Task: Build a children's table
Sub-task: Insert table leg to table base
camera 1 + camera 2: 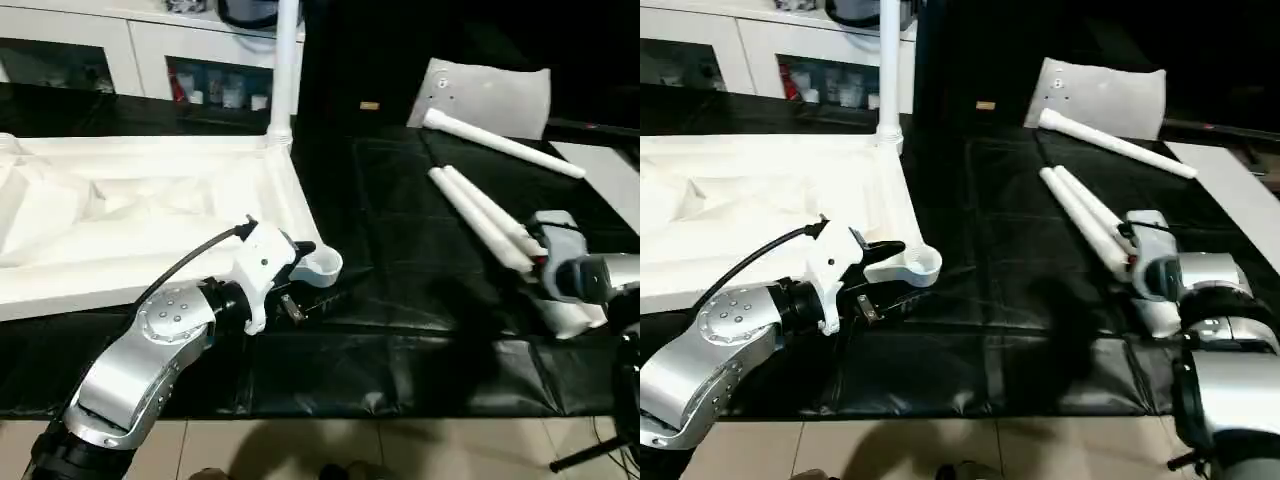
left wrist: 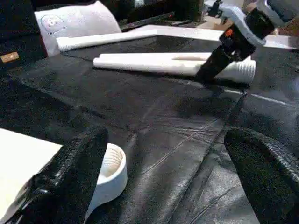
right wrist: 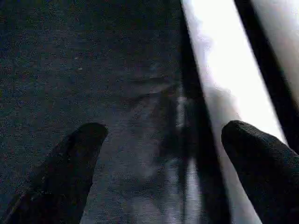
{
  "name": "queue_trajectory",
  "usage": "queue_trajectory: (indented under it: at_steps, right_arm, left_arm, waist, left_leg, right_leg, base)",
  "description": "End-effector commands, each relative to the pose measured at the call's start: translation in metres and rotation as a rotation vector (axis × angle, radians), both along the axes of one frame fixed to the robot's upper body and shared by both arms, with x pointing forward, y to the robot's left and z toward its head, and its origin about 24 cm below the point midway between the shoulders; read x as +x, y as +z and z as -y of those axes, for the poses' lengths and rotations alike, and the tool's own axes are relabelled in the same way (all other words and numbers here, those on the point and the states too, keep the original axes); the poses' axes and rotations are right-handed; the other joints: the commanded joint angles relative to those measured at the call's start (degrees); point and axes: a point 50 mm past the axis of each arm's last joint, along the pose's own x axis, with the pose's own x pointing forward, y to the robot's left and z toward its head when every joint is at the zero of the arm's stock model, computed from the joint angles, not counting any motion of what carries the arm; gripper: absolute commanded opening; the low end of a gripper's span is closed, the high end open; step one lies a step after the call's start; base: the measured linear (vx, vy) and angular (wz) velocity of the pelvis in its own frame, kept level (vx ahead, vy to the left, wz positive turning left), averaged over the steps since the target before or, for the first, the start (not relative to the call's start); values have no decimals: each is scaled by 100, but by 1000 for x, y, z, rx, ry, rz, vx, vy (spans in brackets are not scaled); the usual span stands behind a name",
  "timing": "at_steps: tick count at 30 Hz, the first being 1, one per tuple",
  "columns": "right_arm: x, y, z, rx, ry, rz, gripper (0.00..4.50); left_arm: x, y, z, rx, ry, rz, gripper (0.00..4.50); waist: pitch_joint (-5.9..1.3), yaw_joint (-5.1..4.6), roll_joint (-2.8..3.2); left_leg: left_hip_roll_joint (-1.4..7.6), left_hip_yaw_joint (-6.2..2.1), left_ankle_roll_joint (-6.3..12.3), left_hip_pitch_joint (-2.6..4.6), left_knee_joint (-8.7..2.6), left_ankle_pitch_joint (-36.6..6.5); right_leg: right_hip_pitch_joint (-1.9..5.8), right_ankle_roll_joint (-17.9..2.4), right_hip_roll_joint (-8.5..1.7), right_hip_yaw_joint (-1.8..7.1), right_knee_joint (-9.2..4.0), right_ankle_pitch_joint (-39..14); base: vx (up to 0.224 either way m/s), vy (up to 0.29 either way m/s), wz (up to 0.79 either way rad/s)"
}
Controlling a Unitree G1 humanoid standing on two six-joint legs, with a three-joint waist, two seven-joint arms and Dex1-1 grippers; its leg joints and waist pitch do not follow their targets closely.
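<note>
Evidently the pair of loose legs (image 1: 482,215) lay on the black mat, long axes running away from the robot, their near ends just beside the right gripper (image 1: 548,262), spread wide; the left gripper (image 1: 883,275), also wide, flanked the tabletop's corner socket (image 1: 912,265).

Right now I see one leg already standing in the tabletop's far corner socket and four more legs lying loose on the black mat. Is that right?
Not quite. The left eye view shows three loose legs, not four: a pair of legs side by side and a single leg beyond them. One upright leg does stand in the tabletop's far corner.
</note>
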Motion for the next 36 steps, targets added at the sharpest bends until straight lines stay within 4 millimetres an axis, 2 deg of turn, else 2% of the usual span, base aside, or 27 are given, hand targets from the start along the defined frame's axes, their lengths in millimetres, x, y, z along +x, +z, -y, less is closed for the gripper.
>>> queue_trajectory:
  at_steps: [1, 2, 4, 7, 10, 11, 13, 17, 18, 19, 20, 21, 22, 23, 24, 25, 26, 27, 28, 29, 30, 31, 32, 33, 34, 35, 36]
  right_arm:
    - [2, 10, 13, -34, -54, 64, 450]
    - [5, 15, 15, -50, -53, 105, 450]
    - [11, 25, 18, -60, -48, 194, 450]
    - [14, 35, 19, -31, -27, 252, 450]
    - [13, 35, 22, -83, -31, 249, 450]
    - [14, 34, 26, -154, -50, 272, 450]
    - [13, 32, 28, -204, -57, 270, 450]
    - [6, 15, 29, -266, -51, 195, 450]
    - [4, 11, 28, -266, -42, 172, 450]
    - [1, 3, 26, -264, -24, 138, 450]
    - [1, 3, 26, -264, -24, 138, 450]
    - [-2, -4, 22, -263, -1, 95, 450]
    - [-4, -8, 20, -254, 6, 71, 450]
    - [-5, -9, 19, -248, 9, 58, 450]
    - [-5, -11, 19, -247, 9, 43, 450]
    - [-5, -11, 19, -247, 9, 43, 450]
    - [-6, -12, 19, -255, 13, 32, 450]
    - [-5, -12, 13, -199, 29, 7, 450]
    - [-5, -12, 11, -186, 32, 5, 450]
    - [-3, -11, 8, -146, 44, 1, 450]
    - [-2, -9, 6, -127, 54, 0, 431]
    - [-1, -8, 4, -113, 65, -3, 431]
    - [-1, -8, 3, -110, 67, -4, 420]
    - [1, -6, -1, -90, 96, -13, 413]
    - [1, -7, -3, -92, 106, -16, 405]
    - [1, -7, -4, -94, 110, -18, 395]
    - [2, -8, -5, -101, 109, -16, 385]
  left_arm:
    - [0, 4, 0, 6, -7, 9, 445]
    - [0, 3, 0, 8, -8, 9, 445]
    - [-1, 3, 0, 11, -10, 5, 445]
    - [-2, 2, 0, 10, -16, 0, 445]
    - [-2, 2, 2, 8, -22, -4, 445]
    - [-2, 2, 2, 9, -24, -7, 445]
    - [-2, 1, 2, 15, -27, -8, 445]
    - [-1, 0, 2, 23, -22, -11, 445]
    - [-1, -1, 2, 25, -20, -12, 445]
    - [-1, -1, 1, 31, -19, -13, 445]
    - [-1, -1, 1, 31, -19, -13, 445]
    - [-1, -1, 1, 33, -19, -13, 445]
    - [-1, -1, 1, 34, -19, -13, 445]
    - [-1, -1, 1, 34, -19, -13, 445]
    - [-1, -1, 1, 34, -18, -13, 445]
    - [-1, -1, 1, 34, -18, -13, 445]
    - [0, -1, 1, 34, -17, -13, 445]
    - [-1, -1, 1, 37, -16, -13, 445]
    - [-2, -1, 1, 37, -16, -13, 445]
    - [-2, -2, 1, 37, -16, -14, 445]
    - [-2, -1, 1, 37, -15, -13, 449]
    - [-2, -1, 1, 35, -13, -14, 449]
    - [-2, -1, 1, 35, -13, -14, 450]
    - [-3, -1, 0, 33, -9, -13, 450]
    - [-3, -1, 0, 33, -8, -14, 450]
    - [-3, -1, 1, 33, -8, -14, 450]
    - [-2, -2, 1, 33, -8, -14, 450]
  waist:
    - [-337, -32, 113]
    - [-320, -31, 110]
    - [-319, -46, 117]
    - [-307, -66, 135]
    - [-291, -134, 198]
    - [-292, -187, 240]
    - [-292, -214, 244]
    - [-282, -268, 261]
    - [-281, -284, 289]
    - [-268, -314, 316]
    - [-257, -301, 328]
    - [-249, -312, 294]
    - [-244, -319, 279]
    - [-235, -351, 250]
    - [-232, -388, 262]
    - [-226, -404, 291]
    - [-208, -385, 350]
    - [-207, -75, 446]
    - [-128, -125, 365]
    - [-107, -108, -19]
    - [-72, -263, -31]
    - [-160, -298, -1]
    - [-180, -294, 118]
    - [-247, -50, 493]
    - [-225, 105, 497]
    - [-143, 122, 389]
    - [-22, 239, 201]
  left_leg:
    - [74, -5, 51, 108, -372, -2244]
    - [83, -4, 54, 134, -374, -2284]
    - [87, -17, 57, 82, -381, -2219]
    - [68, -11, 72, 90, -359, -2279]
    - [106, -47, 72, 147, -364, -2553]
    - [182, -99, 47, 121, -421, -2761]
    - [227, -111, 4, 100, -458, -2923]
    - [153, -75, -31, 159, -373, -2940]
    - [185, -86, -29, 156, -393, -3014]
    - [288, -129, -34, 123, -486, -3282]
    - [354, -161, -86, 105, -570, -3522]
    - [333, -147, -116, 144, -560, -3607]
    - [283, -130, -119, 172, -512, -3568]
    - [181, -94, -108, 211, -393, -3369]
    - [154, -98, -100, 207, -332, -3226]
    - [192, -117, -83, 177, -359, -3269]
    - [291, -149, -63, 140, -462, -3480]
    - [713, -202, -176, -195, -1088, -4161]
    - [710, -113, -118, -96, -1178, -4326]
    - [76, 73, -60, 438, -299, -3715]
    - [-415, 307, -15, 913, 875, -2182]
    - [-275, 237, 130, 503, 653, -2038]
    - [-107, 180, 203, 462, 458, -2214]
    - [810, -412, 281, -351, -540, -3084]
    - [960, -475, 194, -353, -774, -3347]
    - [870, -127, 291, -71, -979, -3767]
    - [538, -31, 62, 28, -619, -3975]
  right_leg:
    - [196, -312, -346, 71, -662, -3551]
    - [194, -293, -367, 29, -695, -3624]
    - [254, -222, -380, -23, -690, -3652]
    - [248, -71, -386, -114, -746, -3818]
    - [260, 23, -426, -270, -838, -3909]
    - [334, -32, -441, -332, -808, -3676]
    - [378, -76, -456, -352, -751, -3465]
    - [349, 132, -496, -514, -883, -3853]
    - [374, 123, -501, -536, -874, -3793]
    - [435, 55, -491, -522, -785, -3513]
    - [461, -50, -482, -447, -665, -3285]
    - [419, -132, -500, -413, -657, -3285]
    - [386, -113, -517, -440, -713, -3465]
    - [349, 58, -547, -567, -872, -3970]
    - [386, 260, -556, -706, -975, -4257]
    - [434, 328, -531, -747, -962, -4233]
    - [512, 314, -495, -751, -854, -4030]
    - [782, -301, -406, -108, 497, -1667]
    - [612, -387, -359, 0, 569, -1532]
    - [-31, 330, -243, -251, -682, -4598]
    - [-706, 925, -555, -510, -1398, -6970]
    - [-112, 1059, -778, -497, -1262, -6750]
    - [123, 1198, -813, -696, -1293, -6365]
    - [1070, 730, -654, -393, 566, -3149]
    - [916, 172, -658, -61, 846, -1688]
    - [614, -188, -457, 154, 1017, -1186]
    - [477, 335, -402, 189, 460, -4336]
  base:
    - [0, 0, 0]
    - [0, 0, 0]
    - [0, 0, 0]
    - [0, 0, 0]
    - [0, 0, 0]
    - [0, 0, 0]
    - [0, 0, 0]
    - [0, 0, 0]
    - [0, 0, 0]
    - [0, 0, 0]
    - [0, 0, 0]
    - [0, 0, 0]
    - [0, 0, 0]
    - [0, 0, 0]
    - [0, 0, 0]
    - [0, 0, 0]
    - [0, 0, 0]
    - [-69, -57, -2]
    - [-19, -92, 4]
    - [-19, -92, 4]
    - [81, -53, -8]
    - [77, 31, -35]
    - [77, 31, -35]
    - [95, 35, -35]
    - [43, -51, -11]
    - [43, -51, -11]
    - [-26, -152, -2]
